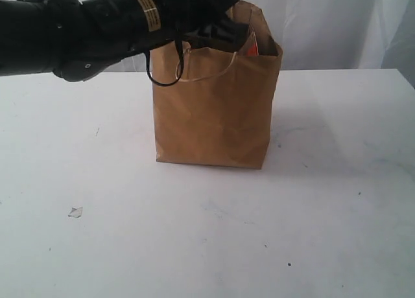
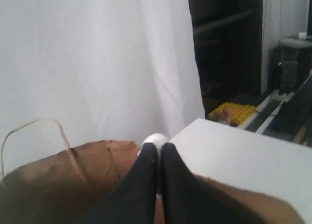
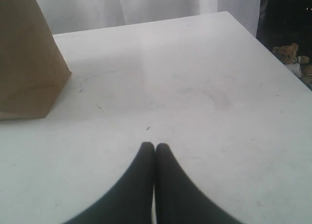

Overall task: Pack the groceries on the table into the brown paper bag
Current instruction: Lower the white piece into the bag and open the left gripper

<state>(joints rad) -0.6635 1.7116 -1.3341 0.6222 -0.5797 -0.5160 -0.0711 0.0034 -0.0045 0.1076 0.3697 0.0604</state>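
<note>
exterior view: the tall creased brown kraft paper bag is stood at frame centre on the white tabletop. left wrist view: a small white lump is pinched by the left gripper above the bag. right wrist view: the right gripper is pressed shut, empty.

It looks like a robot test lab: white curtains hang behind the white table, and beyond its edge are dark equipment racks and a teddy bear.
</note>
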